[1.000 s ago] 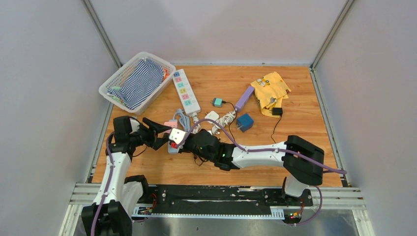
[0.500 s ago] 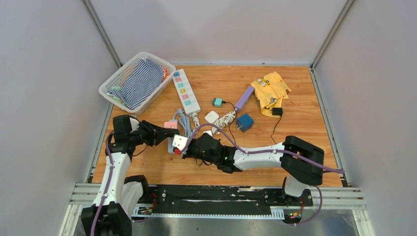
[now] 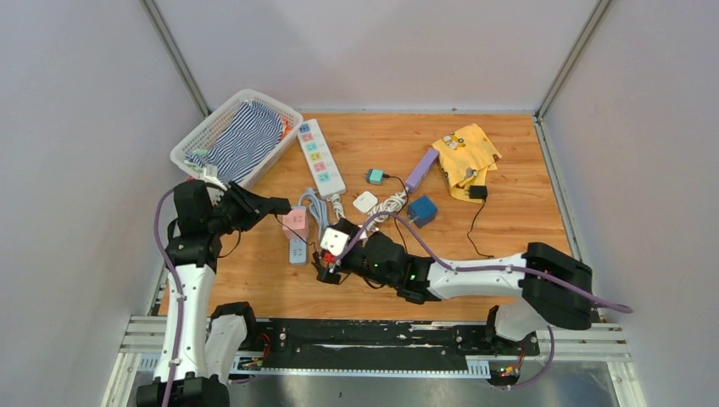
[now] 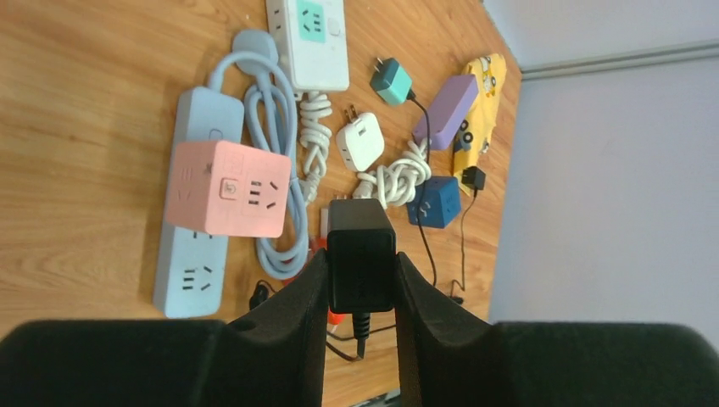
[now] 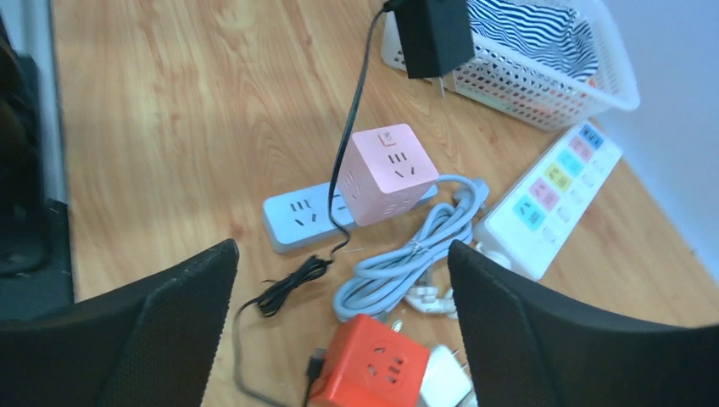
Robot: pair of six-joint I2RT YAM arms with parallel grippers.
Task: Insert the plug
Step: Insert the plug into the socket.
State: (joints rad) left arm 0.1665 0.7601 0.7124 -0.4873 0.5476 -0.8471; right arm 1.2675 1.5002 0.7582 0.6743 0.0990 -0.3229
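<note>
The plug has just changed hands. A second ago the right gripper point(image 5: 339, 252) was clamped shut and pressed up against the left one over the near-left part of the wooden table point(image 3: 509, 144). Its jaws now stand wide apart with nothing between them, and it has drawn back to the right. The left gripper point(image 4: 360, 259) has closed partway onto the black box-shaped power adapter point(image 4: 360, 254), pinching its two side faces, and has carried it up and toward the far left. The handover looks complete, so the left arm alone probably has the insertion to do.

The adapter hangs in the air at the left of the table. It is just left of the pink cube-shaped socket block point(image 3: 295, 222) and not touching it. The white plastic mesh basket point(image 3: 191, 157) lies beyond it on the far side.

Its long axis runs along the gripper's fingers, roughly left to right in the scene. The thin black cable leaves the rear end, between the fingers, and drops to the table. The prong end leads, pointing right and somewhat downward toward the pink block and the pale blue flat power strip point(image 4: 193, 271) that the block sits on. The right wrist view shows the metal prongs jutting from that leading face; the left wrist view hides them behind the body. The prongs are not yet squared to any socket face, so some turning of the wrist seems needed before pushing in.
</note>
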